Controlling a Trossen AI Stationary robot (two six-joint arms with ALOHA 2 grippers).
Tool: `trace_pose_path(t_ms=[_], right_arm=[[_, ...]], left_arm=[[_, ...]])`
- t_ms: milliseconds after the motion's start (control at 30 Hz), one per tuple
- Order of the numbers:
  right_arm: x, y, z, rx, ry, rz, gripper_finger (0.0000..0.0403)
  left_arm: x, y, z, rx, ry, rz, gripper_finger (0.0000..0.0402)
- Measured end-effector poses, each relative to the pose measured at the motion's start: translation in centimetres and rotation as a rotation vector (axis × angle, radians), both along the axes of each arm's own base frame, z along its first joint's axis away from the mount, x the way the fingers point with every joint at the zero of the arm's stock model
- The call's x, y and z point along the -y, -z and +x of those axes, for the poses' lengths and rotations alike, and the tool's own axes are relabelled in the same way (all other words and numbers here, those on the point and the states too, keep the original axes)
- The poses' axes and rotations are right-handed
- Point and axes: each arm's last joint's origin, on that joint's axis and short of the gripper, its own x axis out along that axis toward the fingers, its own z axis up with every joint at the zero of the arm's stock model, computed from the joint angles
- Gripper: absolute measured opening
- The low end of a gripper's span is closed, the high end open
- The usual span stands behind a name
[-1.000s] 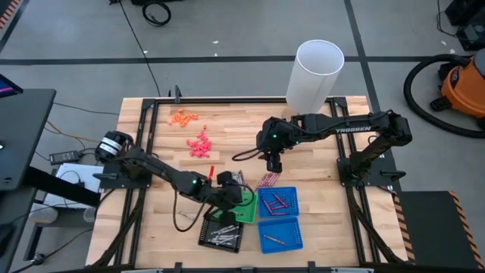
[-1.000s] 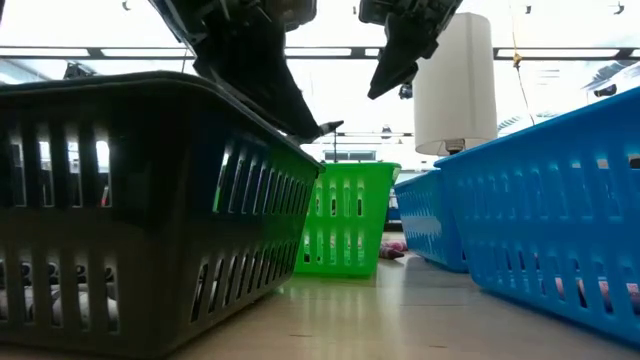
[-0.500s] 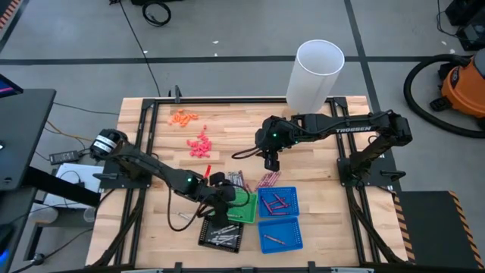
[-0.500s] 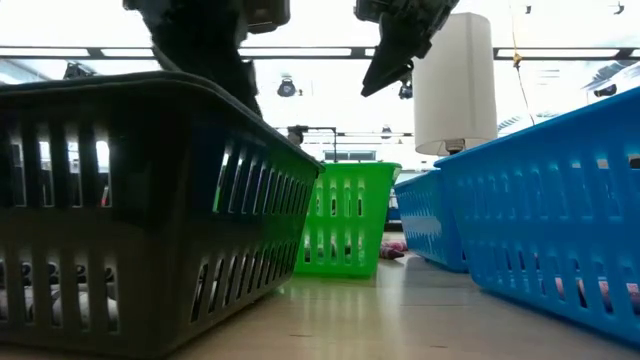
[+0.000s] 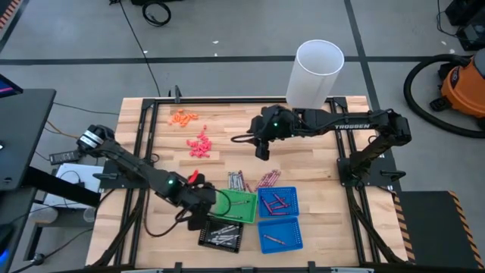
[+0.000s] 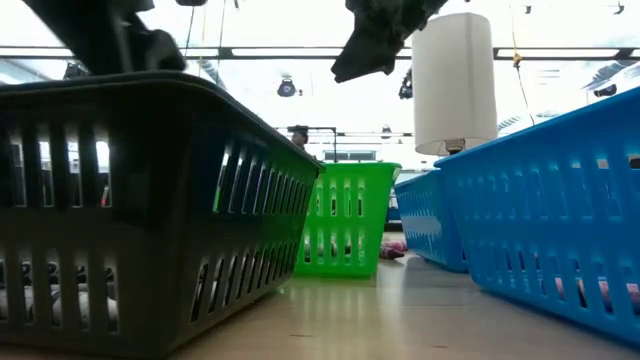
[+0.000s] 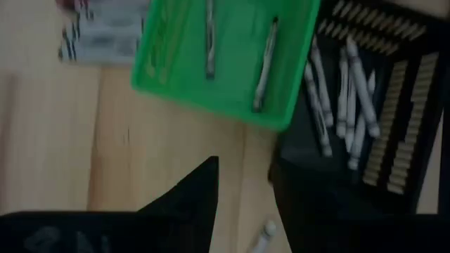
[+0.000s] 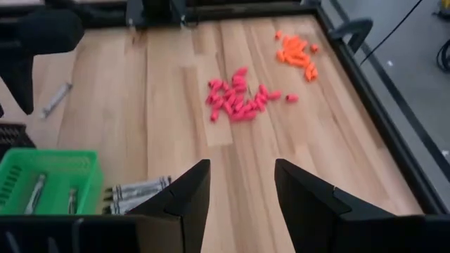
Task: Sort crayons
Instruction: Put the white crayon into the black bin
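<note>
Two tools up, both gaping and empty: left tool [image 5: 194, 221] hangs just beside the green tray [image 5: 235, 206] and black tray [image 5: 221, 234] (each holding grey crayons [image 7: 265, 63]); right tool [image 5: 263, 149] hovers well beyond the loose crayons [image 5: 238, 182] on the bench [image 5: 303, 163].

Only readable text I can find is "TROSSEN" in white letters on the right arm [image 5: 350, 127], seen from the high view. The crayon wrappers in the wrist views are too blurry to read, and nothing else carries any lettering.
</note>
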Motion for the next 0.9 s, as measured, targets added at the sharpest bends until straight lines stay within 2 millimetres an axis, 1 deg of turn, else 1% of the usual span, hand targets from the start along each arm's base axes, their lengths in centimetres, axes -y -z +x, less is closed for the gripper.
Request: trace_pose_path(t_ms=[100,267,400,533,667,733,900], right_arm=[[0.4,-0.1,0.3,0.033,0.01,-0.004,0.0168],[0.9,0.2,0.9,0.055,0.023,-0.007,0.0168],[1.3,0.5,1.5,0.077,0.031,-0.009,0.0168],[1.5,0.8,1.9,0.09,0.045,-0.004,0.0168],[1.7,0.8,2.1,0.112,0.1,-0.016,0.0168],[1.7,0.9,2.2,0.111,0.111,-0.022,0.0168],[1.8,0.7,2.7,0.16,0.118,-0.03,0.0168]], left_arm=[[0.5,-0.2,-1.0,-0.036,-0.035,-0.011,0.0141],[1.4,0.2,-2.4,-0.051,-0.054,0.003,0.0141],[1.1,0.6,-4.9,-0.034,-0.103,-0.016,0.0141],[0.7,1.7,-6.8,0.008,-0.099,-0.06,0.0141],[-0.2,2.9,-8.3,0.042,-0.062,-0.082,0.0141],[-0.5,3.5,-8.8,0.062,-0.033,-0.106,0.0141],[-1.2,4.9,-9.9,0.035,0.022,-0.162,0.0141]])
